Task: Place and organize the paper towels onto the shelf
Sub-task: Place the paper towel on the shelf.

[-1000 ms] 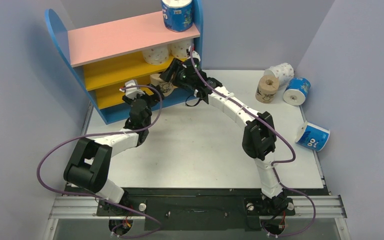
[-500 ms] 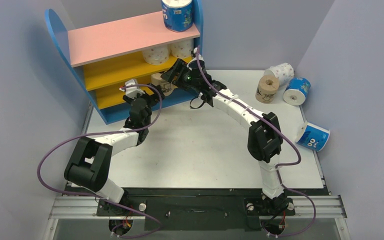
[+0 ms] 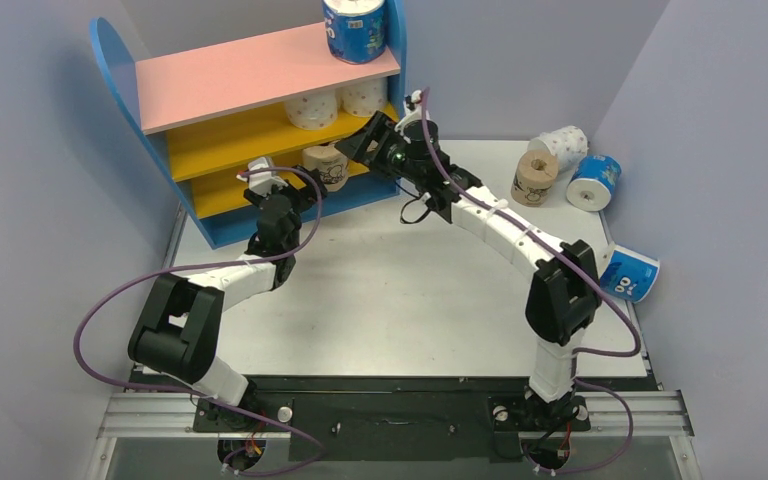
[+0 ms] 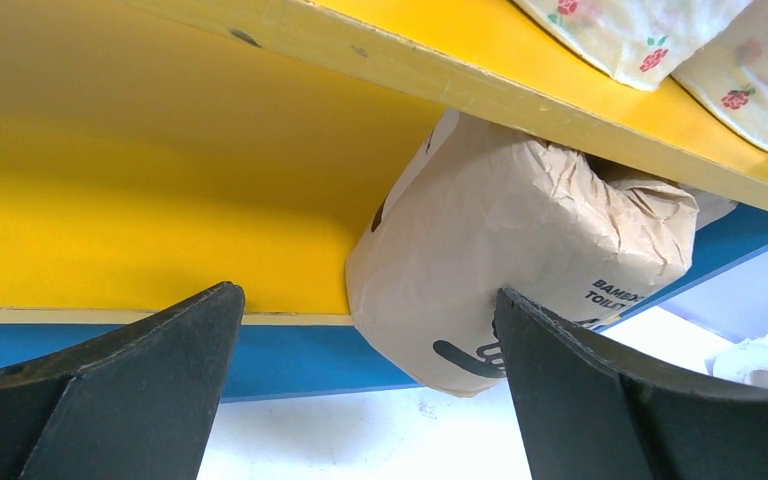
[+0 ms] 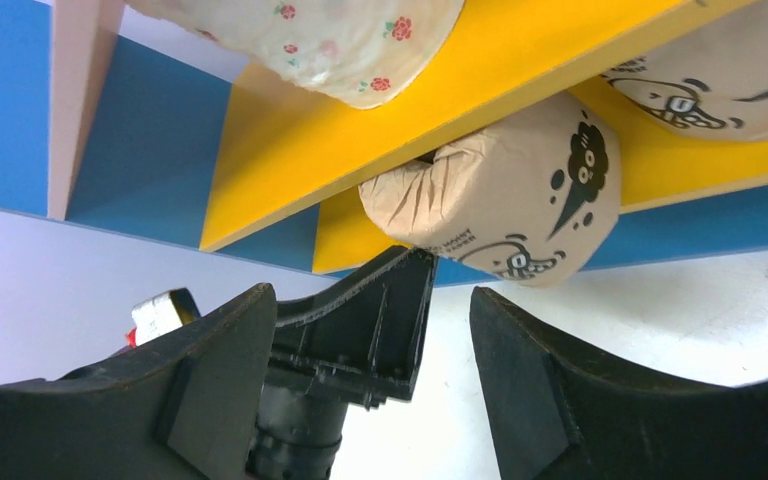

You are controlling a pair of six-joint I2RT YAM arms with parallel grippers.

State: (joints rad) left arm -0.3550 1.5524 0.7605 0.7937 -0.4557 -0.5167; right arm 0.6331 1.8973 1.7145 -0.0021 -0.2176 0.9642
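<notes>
Five of the nine paper towel rolls stand on the small toy shelf (image 3: 115, 60) with blue rounded side panels. One blue-and-white wrapped roll (image 3: 355, 28) sits at the right end of its pink top board (image 3: 230, 80). Two white rolls sprinkled with small red flowers (image 3: 312, 108) sit side by side on the upper yellow board (image 3: 230, 140). Two tan paper-wrapped rolls with black cartoon print (image 5: 520, 200) occupy the right end of the lower yellow board (image 3: 222, 195).

The left gripper (image 4: 367, 296), fingers spread wide and empty, hovers just in front of a tan roll on that lower board. The right gripper (image 5: 370, 295), fingers likewise apart with nothing between them, hangs near the shelf's right end.

Four rolls lie on the white table (image 3: 400, 290), well apart from the shelf toward the far right: a white dotted roll (image 3: 567, 143), a tan cartoon-print roll (image 3: 533, 178) and a blue-and-white roll (image 3: 595, 182) clustered together, and a second blue-and-white roll (image 3: 627, 272) alone at the table's right edge.

By the look of it, the job stands a little past halfway, with each board taking one kind. The top board wants two more, each yellow board one.
</notes>
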